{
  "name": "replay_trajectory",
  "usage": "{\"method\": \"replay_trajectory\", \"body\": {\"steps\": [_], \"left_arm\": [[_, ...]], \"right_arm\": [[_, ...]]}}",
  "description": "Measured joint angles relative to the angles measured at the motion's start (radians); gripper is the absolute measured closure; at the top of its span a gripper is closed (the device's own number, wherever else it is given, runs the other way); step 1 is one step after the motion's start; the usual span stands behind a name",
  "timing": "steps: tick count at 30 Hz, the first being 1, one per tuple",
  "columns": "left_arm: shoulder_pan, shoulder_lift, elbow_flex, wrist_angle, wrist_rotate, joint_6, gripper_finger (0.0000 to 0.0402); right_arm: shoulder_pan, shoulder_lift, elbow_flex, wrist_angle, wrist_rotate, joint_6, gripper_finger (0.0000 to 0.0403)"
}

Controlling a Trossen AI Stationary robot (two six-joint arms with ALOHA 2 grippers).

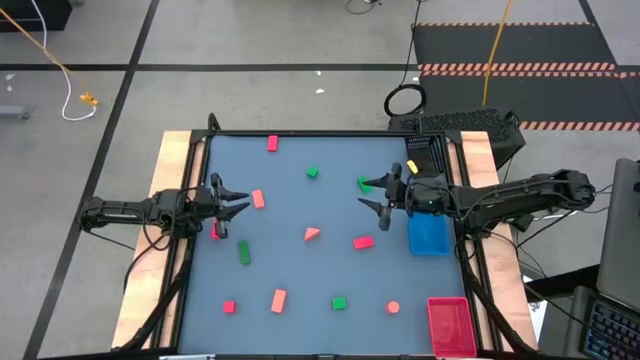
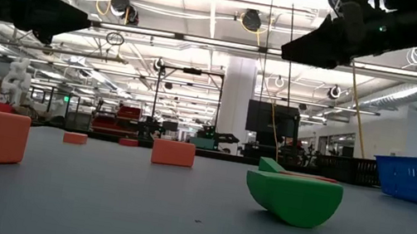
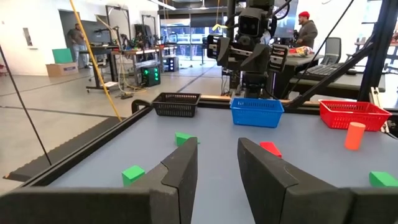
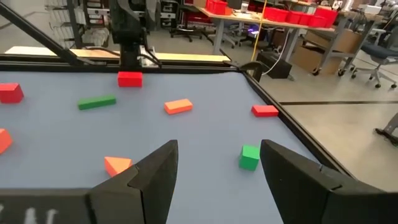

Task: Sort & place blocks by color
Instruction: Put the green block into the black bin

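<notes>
Open table (image 1: 300, 200) between both tools; scattered blocks, salmon wedge (image 1: 312, 234) mid-table.

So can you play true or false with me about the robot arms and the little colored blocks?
1. Both grippers, left gripper and right gripper, are open and hold nothing. True.
2. The blue plastic basket is full of blocks. False: no blocks show in it.
3. The long green bar block lies on the grey table. True.
4. The red plastic basket sits beside the left arm. False: it is at the right arm's side.
</notes>
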State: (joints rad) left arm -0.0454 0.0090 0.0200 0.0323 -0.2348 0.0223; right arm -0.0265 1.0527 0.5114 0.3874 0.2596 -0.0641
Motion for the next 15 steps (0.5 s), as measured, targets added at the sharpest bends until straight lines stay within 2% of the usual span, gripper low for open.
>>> {"method": "replay_trajectory", "body": {"steps": [9,15], "left_arm": [[0.000,0.000,0.000,-0.001,0.000,0.009,0.0284],[0.000,0.000,0.000,-0.001,-0.005,0.272,0.0284]], "right_arm": [[0.000,0.000,0.000,0.012,0.000,-0.014,0.0179],[0.000,0.000,0.000,0.028,0.000,-0.003,0.0179]]}}
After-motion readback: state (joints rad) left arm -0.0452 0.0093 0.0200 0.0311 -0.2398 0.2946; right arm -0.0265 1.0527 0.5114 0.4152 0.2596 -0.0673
